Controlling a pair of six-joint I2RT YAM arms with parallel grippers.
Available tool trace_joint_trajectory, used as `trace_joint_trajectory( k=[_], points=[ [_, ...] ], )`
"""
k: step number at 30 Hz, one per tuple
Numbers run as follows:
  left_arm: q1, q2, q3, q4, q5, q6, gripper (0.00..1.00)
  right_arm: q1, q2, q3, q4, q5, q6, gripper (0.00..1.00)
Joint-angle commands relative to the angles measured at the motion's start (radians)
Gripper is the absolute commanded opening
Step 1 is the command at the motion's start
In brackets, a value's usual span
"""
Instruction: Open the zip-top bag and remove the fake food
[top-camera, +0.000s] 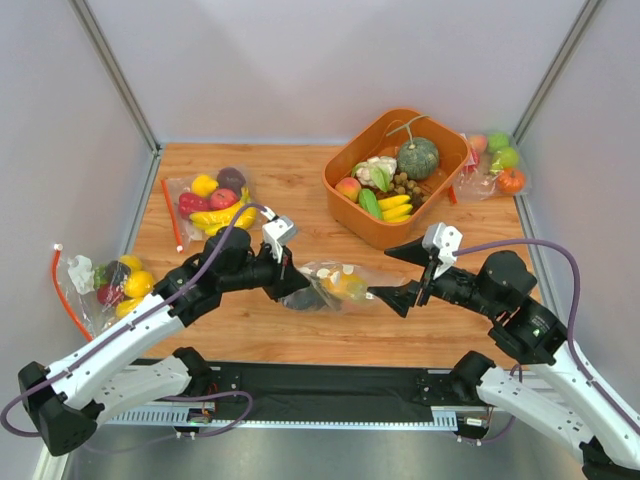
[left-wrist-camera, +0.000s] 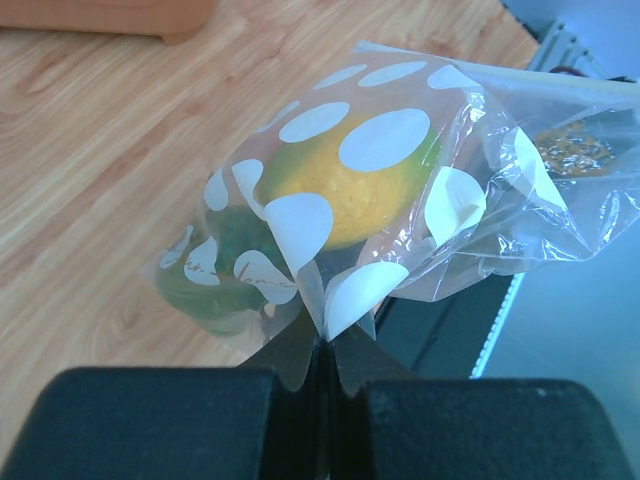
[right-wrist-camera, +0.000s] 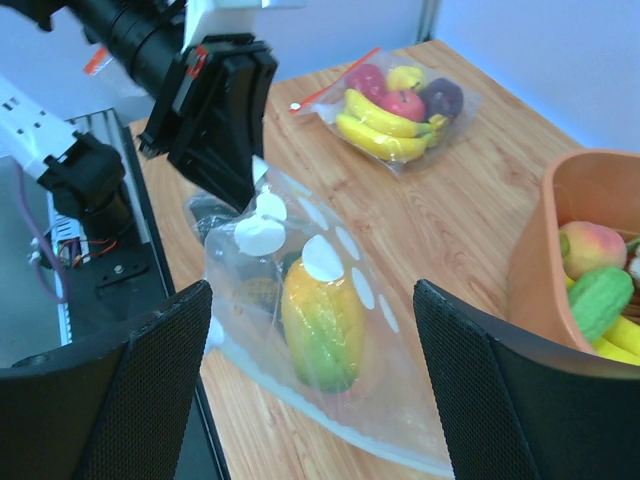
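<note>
The zip-top bag (top-camera: 335, 283), clear with white polka dots, hangs low over the wooden table between my two grippers. My left gripper (left-wrist-camera: 325, 345) is shut on one pinched corner of the zip-top bag (left-wrist-camera: 400, 180). Inside it lie a yellow-orange-green mango (left-wrist-camera: 350, 190) and a dark green vegetable (left-wrist-camera: 215, 270). My right gripper (right-wrist-camera: 312, 300) stands open, its fingers wide on either side of the bag's other end without touching it. The mango (right-wrist-camera: 322, 320) shows through the plastic, and the bag's strip edge (right-wrist-camera: 330, 430) runs along the bottom. In the top view the right gripper (top-camera: 382, 272) is just right of the bag.
An orange tub (top-camera: 345, 205) at the back right holds a grey-green pumpkin (top-camera: 417, 157) and other fake food. Plain clear bags of fruit lie at the back left (top-camera: 215, 200), far left (top-camera: 110, 285) and back right (top-camera: 495, 160). A black strip (top-camera: 330, 385) runs along the table's near edge.
</note>
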Motion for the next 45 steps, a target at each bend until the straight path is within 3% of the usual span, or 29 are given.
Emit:
trace_joint_trajectory(
  k=[1,11,18,28,35,37,42,45],
  points=[
    [0.036,-0.006,0.067,-0.003,0.14,-0.066,0.0,0.0,0.0,-0.004,0.034,-0.108,-0.027,0.82],
    [0.079,-0.01,0.116,-0.081,0.158,-0.092,0.0,0.0,-0.026,-0.023,0.071,-0.212,-0.005,0.79],
    [0.09,-0.012,0.116,-0.114,0.129,-0.095,0.0,0.0,-0.093,-0.006,0.042,-0.203,-0.008,0.8],
    [0.092,-0.055,0.124,-0.097,0.152,-0.118,0.0,0.009,-0.018,-0.036,0.032,-0.23,0.016,0.77],
    [0.092,-0.09,0.114,-0.095,0.155,-0.129,0.0,0.084,0.058,-0.039,0.039,-0.189,0.007,0.75],
    [0.092,-0.093,0.114,-0.089,0.158,-0.127,0.0,0.098,0.068,-0.046,0.036,-0.158,-0.004,0.67],
    [0.092,-0.098,0.114,-0.094,0.163,-0.113,0.0,0.116,0.088,-0.041,0.058,-0.148,-0.004,0.0],
    [0.092,-0.086,0.14,-0.161,0.111,-0.062,0.27,0.116,0.091,-0.036,0.081,-0.146,0.001,0.0]
  ],
)
